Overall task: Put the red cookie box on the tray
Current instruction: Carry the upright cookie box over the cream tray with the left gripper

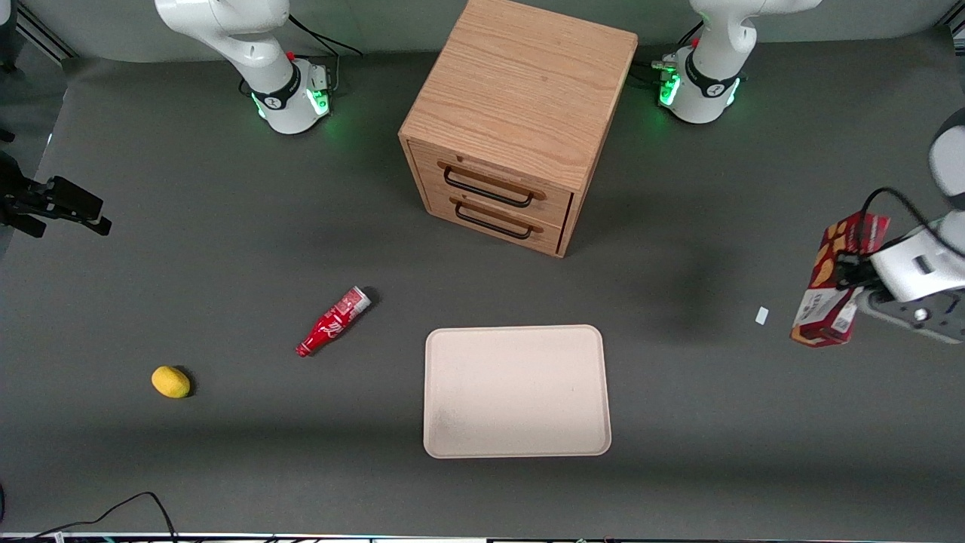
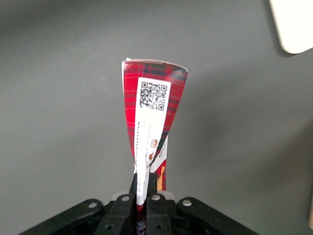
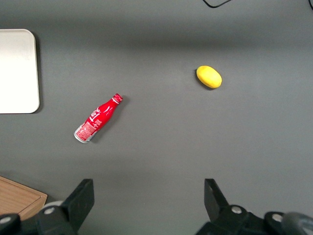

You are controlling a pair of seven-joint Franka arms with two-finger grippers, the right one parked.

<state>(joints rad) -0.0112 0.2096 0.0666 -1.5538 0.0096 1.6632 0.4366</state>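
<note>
Left arm raised sideways, end effector [image 1: 850,280] clamped, fingers [image 2: 152,188] pinched

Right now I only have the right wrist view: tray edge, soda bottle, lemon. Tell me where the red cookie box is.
Observer: The red cookie box is clamped in the left gripper, lifted off the table toward the working arm's end.
Operator: Report the grip.
Observer: The left wrist view shows the fingers pinching it, crushed flat there.
Operator: Check the tray.
Observer: The tray holds nothing and lies in front of the wooden drawer cabinet.
</note>
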